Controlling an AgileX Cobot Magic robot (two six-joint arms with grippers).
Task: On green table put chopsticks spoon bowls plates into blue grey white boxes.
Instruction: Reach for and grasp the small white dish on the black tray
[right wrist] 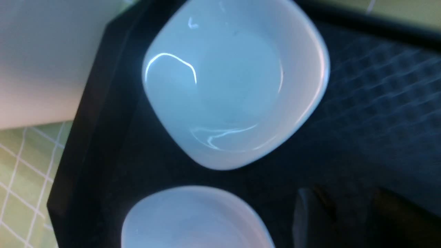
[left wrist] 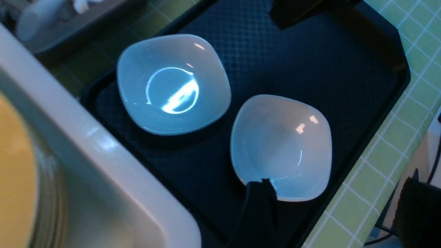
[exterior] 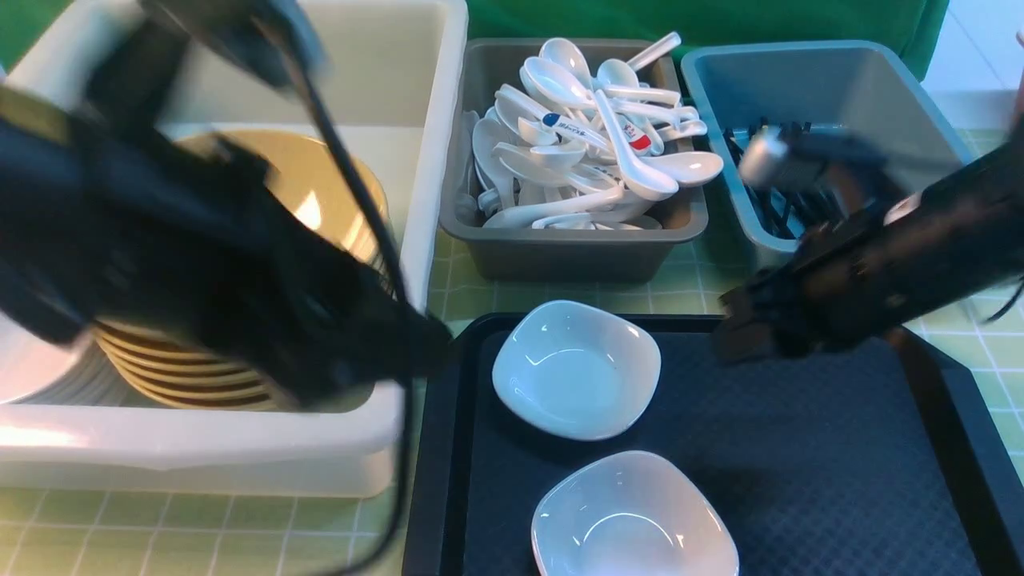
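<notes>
Above the dark tray (exterior: 832, 448), your right gripper (right wrist: 344, 193) stands open and empty; your left gripper (left wrist: 336, 182) is spread too. Two white bowls, the nearer bowl (exterior: 636, 520) and the farther bowl (exterior: 576, 370), rest on the tray. Beyond, you have spoons (exterior: 560, 152) in the grey box (exterior: 572, 252).

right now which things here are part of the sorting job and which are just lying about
Part of the job:
- two white bowls
- spoons
- yellow bowls
- white box
- grey box
- blue box

Not named in it:
- black tray
</notes>
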